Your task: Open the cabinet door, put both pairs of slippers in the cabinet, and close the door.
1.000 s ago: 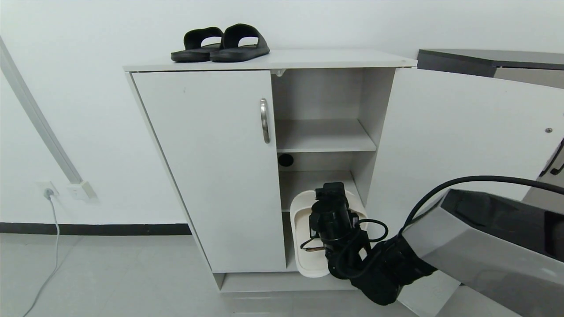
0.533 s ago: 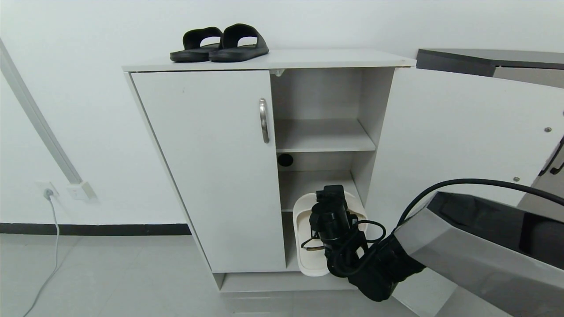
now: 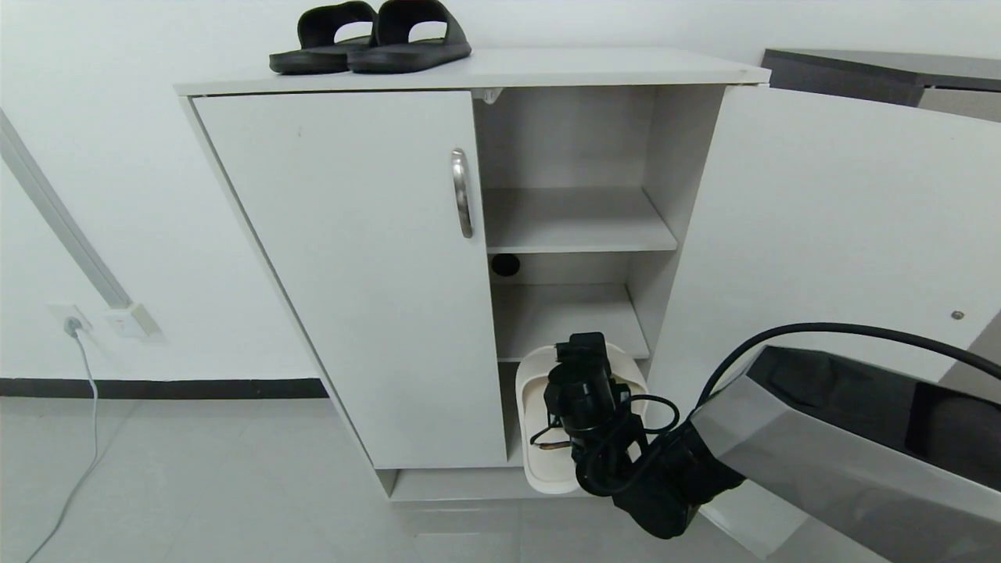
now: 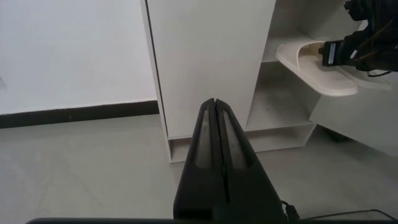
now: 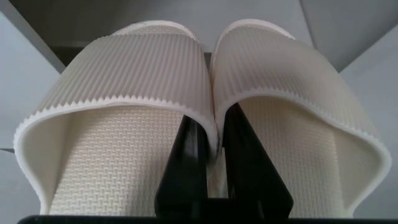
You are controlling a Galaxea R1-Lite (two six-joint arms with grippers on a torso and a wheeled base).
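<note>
Cream slippers (image 5: 124, 93) pinched between low right fingers (image 5: 185, 171)

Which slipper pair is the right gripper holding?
The cream pair, clamped by its inner edges in the right gripper at the bottom compartment of the cabinet. The black pair sits untouched on top.

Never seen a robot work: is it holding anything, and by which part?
The right gripper pinches the cream slippers together by their touching inner strap edges. The left gripper is shut on nothing.
</note>
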